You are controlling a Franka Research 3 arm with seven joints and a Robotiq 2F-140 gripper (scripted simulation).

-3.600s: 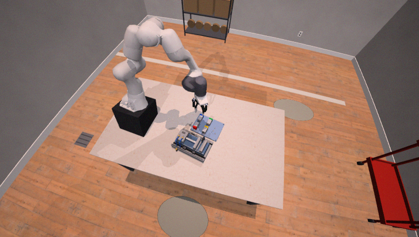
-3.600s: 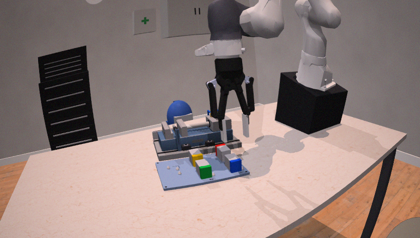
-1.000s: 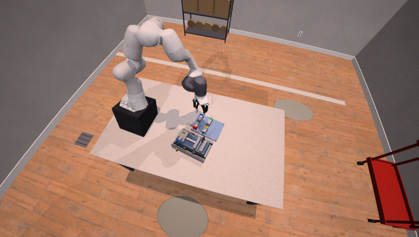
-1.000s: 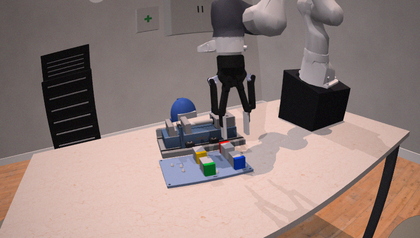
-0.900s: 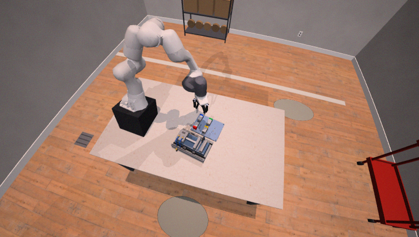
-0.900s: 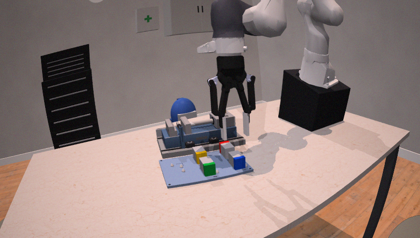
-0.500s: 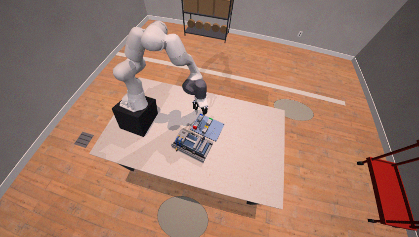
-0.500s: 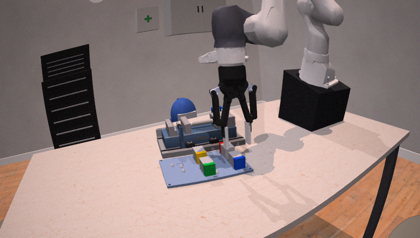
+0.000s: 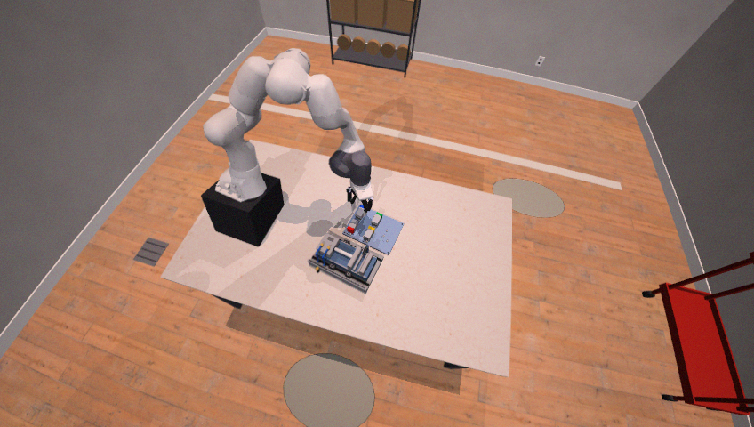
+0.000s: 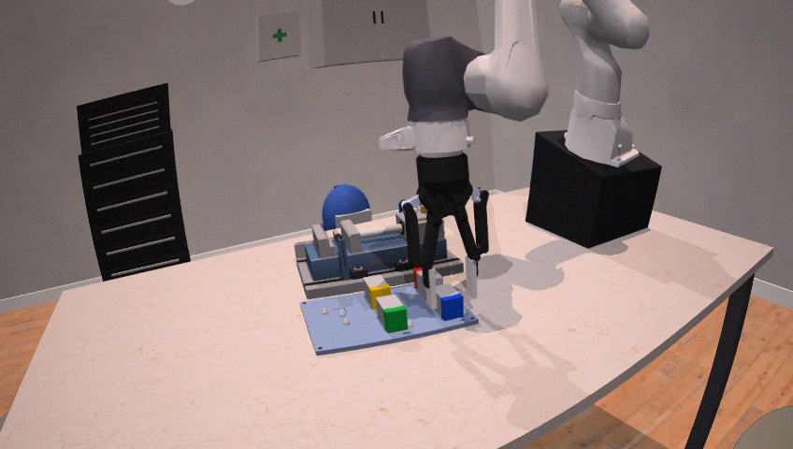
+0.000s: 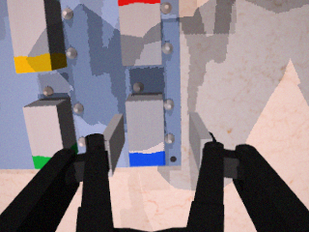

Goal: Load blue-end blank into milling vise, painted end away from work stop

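Gripper (image 9: 359,203) (image 10: 452,282) (image 11: 156,127) — open, pointing down

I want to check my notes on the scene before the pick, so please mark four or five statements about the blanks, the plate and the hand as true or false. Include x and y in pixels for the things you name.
1. The hand (image 9: 360,203) (image 10: 452,278) (image 11: 156,127) is open. True.
2. The blue-ended blank (image 9: 360,213) (image 10: 449,303) (image 11: 146,127) is in the vise (image 9: 338,254) (image 10: 383,253). False: it is on the infeed plate (image 9: 392,232) (image 10: 350,336) (image 11: 97,130).
3. Four blanks are on the plate. True.
4. The green end points toward the vise. False: it points away.
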